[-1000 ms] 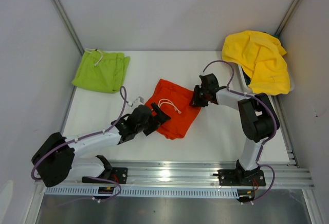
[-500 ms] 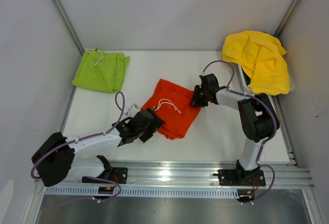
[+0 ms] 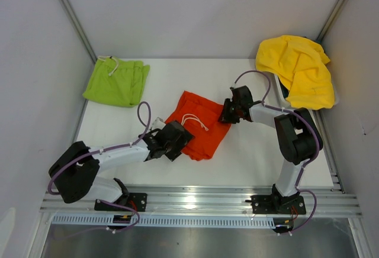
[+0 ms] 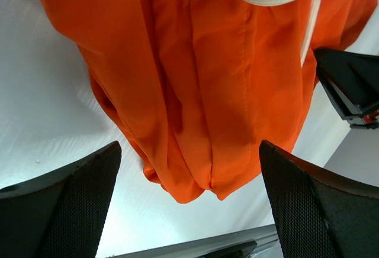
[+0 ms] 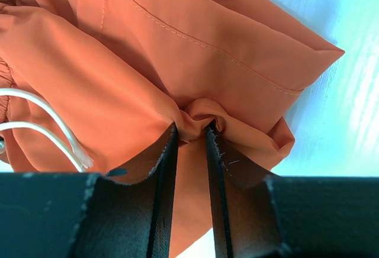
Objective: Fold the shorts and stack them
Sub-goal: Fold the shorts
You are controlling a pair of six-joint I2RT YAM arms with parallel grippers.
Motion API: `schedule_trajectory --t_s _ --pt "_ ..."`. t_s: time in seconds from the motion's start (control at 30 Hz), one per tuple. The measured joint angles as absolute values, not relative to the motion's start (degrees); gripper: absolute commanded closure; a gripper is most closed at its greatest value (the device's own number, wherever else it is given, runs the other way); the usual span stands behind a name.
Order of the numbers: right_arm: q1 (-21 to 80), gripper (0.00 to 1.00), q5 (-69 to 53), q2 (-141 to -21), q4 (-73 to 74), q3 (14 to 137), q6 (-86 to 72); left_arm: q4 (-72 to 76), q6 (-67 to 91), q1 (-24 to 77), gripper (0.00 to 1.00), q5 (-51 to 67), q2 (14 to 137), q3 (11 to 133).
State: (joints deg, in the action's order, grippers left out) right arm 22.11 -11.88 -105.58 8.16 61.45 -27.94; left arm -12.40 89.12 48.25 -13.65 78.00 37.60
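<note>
Midway across the table (image 3: 254,151) lie the orange shorts (image 3: 198,126), rumpled, with the white drawstring (image 3: 194,121) looped on top. The green shorts (image 3: 117,81) sit well apart at the far left corner and look folded already.

The right gripper (image 5: 191,136) is pinched nearly closed on a small pucker of orange cloth at the right edge, near a hem. The left gripper (image 3: 182,138) hovers over the near left edge with its jaws spread wide, holding nothing.

The cloth looks thin, light and limp, probably a little slick. It should sag between any two holds and offer no stiffness to push against. A shallow pinch may catch only the top layer. The stitched hems and the gathered waistband seem the firmest places to grip, ideally one corner per gripper. The drawstring is best avoided, since a pull on it would likely cinch the waist.
</note>
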Motion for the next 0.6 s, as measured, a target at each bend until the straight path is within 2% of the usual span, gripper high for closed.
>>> schedule_trajectory --t_s 0.27,0.37,0.5,0.6 --pt "21.41 0.72 -12.99 -105.38 8.08 61.06 -28.51 -13.87 91.53 48.25 0.01 -13.76 79.15 38.39" --pt "21.30 0.72 -13.06 -105.14 8.10 60.75 -28.71 -13.74 91.55 48.25 0.05 -13.74 79.90 38.39" --pt "21.26 0.72 -13.08 -103.63 8.75 59.53 -28.91 -11.94 91.66 48.25 0.17 -13.74 82.35 38.37" --pt "21.26 0.72 -12.88 -101.82 9.61 58.41 -28.93 -10.31 91.94 48.25 0.42 -14.06 83.70 38.35"
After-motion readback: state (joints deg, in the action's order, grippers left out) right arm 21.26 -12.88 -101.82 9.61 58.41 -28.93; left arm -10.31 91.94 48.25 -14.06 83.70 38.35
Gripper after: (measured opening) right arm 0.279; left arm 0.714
